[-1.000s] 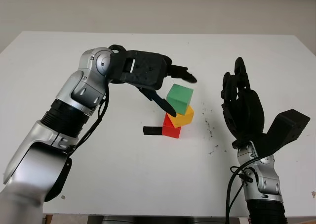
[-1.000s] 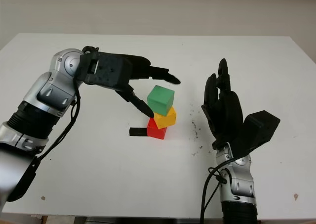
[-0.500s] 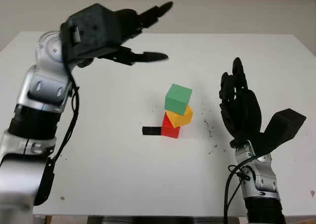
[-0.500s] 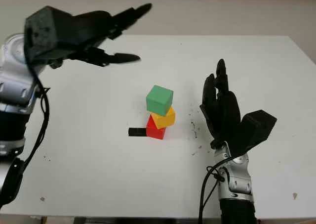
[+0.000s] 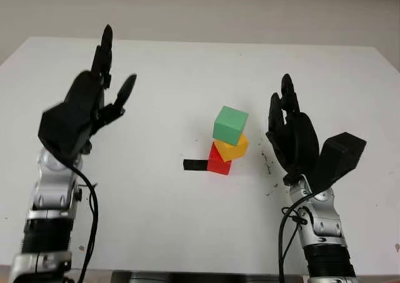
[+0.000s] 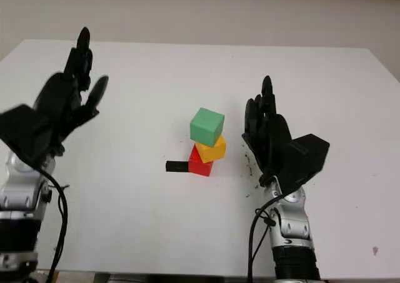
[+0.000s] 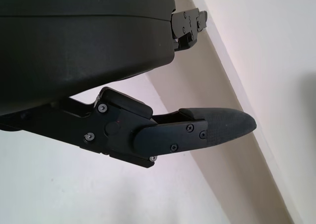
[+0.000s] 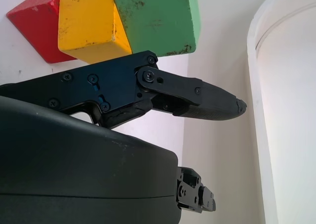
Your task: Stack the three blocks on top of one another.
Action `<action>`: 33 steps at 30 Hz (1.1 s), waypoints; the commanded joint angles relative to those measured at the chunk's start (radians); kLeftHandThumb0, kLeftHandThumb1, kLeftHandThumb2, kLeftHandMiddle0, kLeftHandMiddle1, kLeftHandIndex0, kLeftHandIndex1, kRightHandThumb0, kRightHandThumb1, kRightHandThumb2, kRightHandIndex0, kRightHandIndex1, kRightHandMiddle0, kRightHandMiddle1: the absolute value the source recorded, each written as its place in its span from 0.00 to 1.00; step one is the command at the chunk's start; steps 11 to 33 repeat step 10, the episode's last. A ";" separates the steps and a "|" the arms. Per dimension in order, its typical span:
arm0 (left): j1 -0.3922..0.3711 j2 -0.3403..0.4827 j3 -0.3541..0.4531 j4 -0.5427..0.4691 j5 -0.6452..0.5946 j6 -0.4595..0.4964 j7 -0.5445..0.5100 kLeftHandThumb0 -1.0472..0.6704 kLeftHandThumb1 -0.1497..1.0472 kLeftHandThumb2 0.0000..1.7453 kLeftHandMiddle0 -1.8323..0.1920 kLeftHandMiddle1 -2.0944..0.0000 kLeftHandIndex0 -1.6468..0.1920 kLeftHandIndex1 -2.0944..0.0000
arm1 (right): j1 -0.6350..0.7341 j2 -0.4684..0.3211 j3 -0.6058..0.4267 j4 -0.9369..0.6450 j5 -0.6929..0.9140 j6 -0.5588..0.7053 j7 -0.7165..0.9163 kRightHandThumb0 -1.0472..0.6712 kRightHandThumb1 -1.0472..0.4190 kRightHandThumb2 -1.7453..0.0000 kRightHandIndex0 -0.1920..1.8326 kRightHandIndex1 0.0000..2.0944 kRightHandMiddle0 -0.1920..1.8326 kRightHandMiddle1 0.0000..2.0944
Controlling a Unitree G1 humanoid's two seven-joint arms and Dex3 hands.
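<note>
- Your three blocks stand as one stack near the middle of the white table [image 5: 187, 233].
- The red block [image 5: 218, 162] sits on the table at the bottom.
- The yellow block [image 5: 232, 148] rests on the red one, turned out of line with it and hanging over toward your right-hand side.
- The green block [image 5: 230, 125] sits on top of the yellow one, also twisted out of line with what lies under it, so you have a crooked tower rather than a straight one.
- A small black piece [image 5: 195, 165] lies on the table touching the red block's foot, on the side toward your left arm.
- Your left hand [image 5: 80, 113] is raised above the table well to the left of the stack, palm upright and fingers pointing up; it is open and holds nothing.
- Your right hand [image 5: 296, 138] is raised near the stack on its right, clear of all three blocks; it too is open with nothing in it.
- From your right wrist view you see the same stack close by, red block [image 8: 34, 21], yellow block [image 8: 89, 22] and green block [image 8: 157, 17] side by side, with one black finger [image 8: 197, 99] just in front of them and no contact visible.
- Dark specks mark the table between the stack and your right hand.
</note>
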 commanded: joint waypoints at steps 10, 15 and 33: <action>0.110 -0.099 -0.007 0.020 -0.113 -0.098 0.001 0.17 1.00 0.35 1.00 1.00 1.00 1.00 | -0.020 0.008 0.031 0.021 -0.046 -0.026 -0.014 0.15 0.00 0.60 0.00 0.00 0.00 0.00; 0.110 -0.099 -0.007 0.020 -0.113 -0.098 0.001 0.17 1.00 0.35 1.00 1.00 1.00 1.00 | -0.020 0.008 0.031 0.021 -0.046 -0.026 -0.014 0.15 0.00 0.60 0.00 0.00 0.00 0.00; 0.110 -0.099 -0.007 0.020 -0.113 -0.098 0.001 0.17 1.00 0.35 1.00 1.00 1.00 1.00 | -0.020 0.008 0.031 0.021 -0.046 -0.026 -0.014 0.15 0.00 0.60 0.00 0.00 0.00 0.00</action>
